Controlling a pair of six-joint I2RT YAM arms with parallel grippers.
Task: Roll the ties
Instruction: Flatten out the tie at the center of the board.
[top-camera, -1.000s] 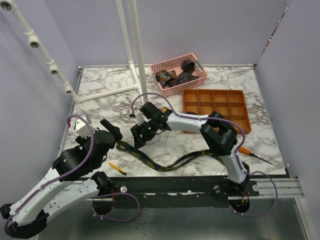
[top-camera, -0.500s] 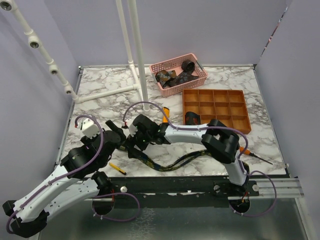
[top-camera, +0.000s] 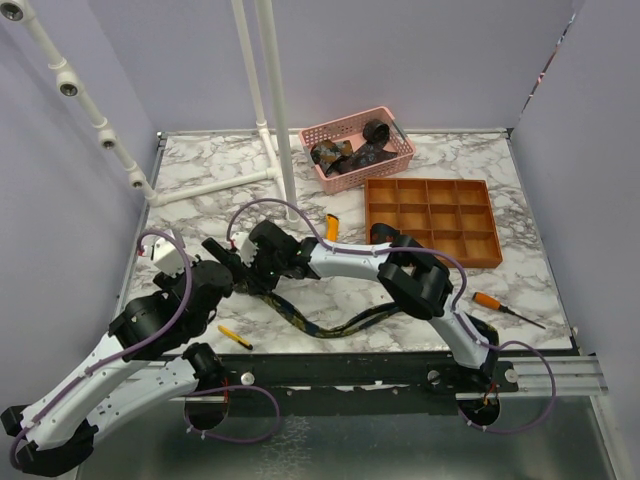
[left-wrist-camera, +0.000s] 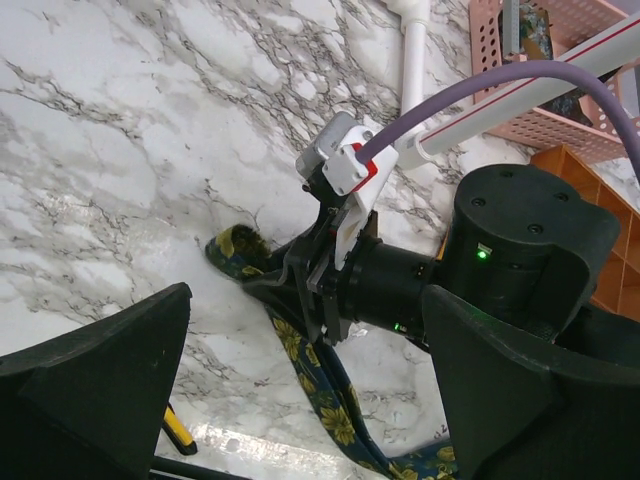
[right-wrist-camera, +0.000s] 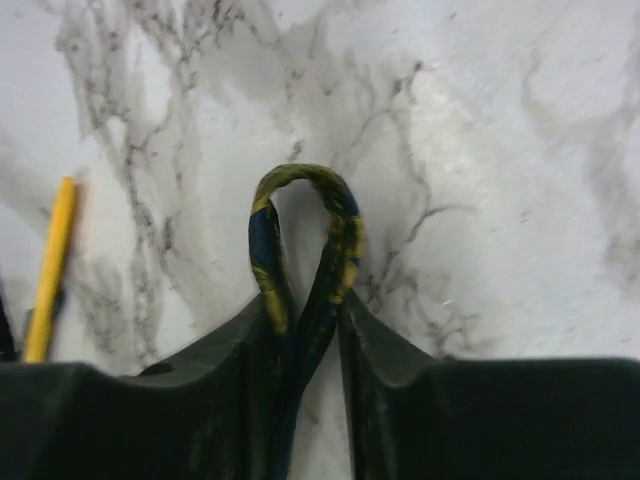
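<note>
1. The right claw (right-wrist-camera: 305, 315) is pinched on the tie (right-wrist-camera: 345, 235). The tie's end is folded into a small loop that pokes out past the fingertips, just above the marble worktop (right-wrist-camera: 480, 150).
2. The left claw (left-wrist-camera: 300, 400) is spread wide, just beside the right claw, and holds nothing.
3. The rest of the tie trails in a wavy line along the worktop's near side.
4. Other ties (top-camera: 350, 155) sit in the pink basket (top-camera: 365, 172) at the far edge.

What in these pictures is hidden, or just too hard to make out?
- Right wrist view: past its pinched loop, the tie is hidden by the right fingers and cut off by the bottom edge.
- Top view: the spot where those fingers meet the tie is hidden under the right arm.
- Top view: the dark ties in the pink basket are too small to count.
</note>
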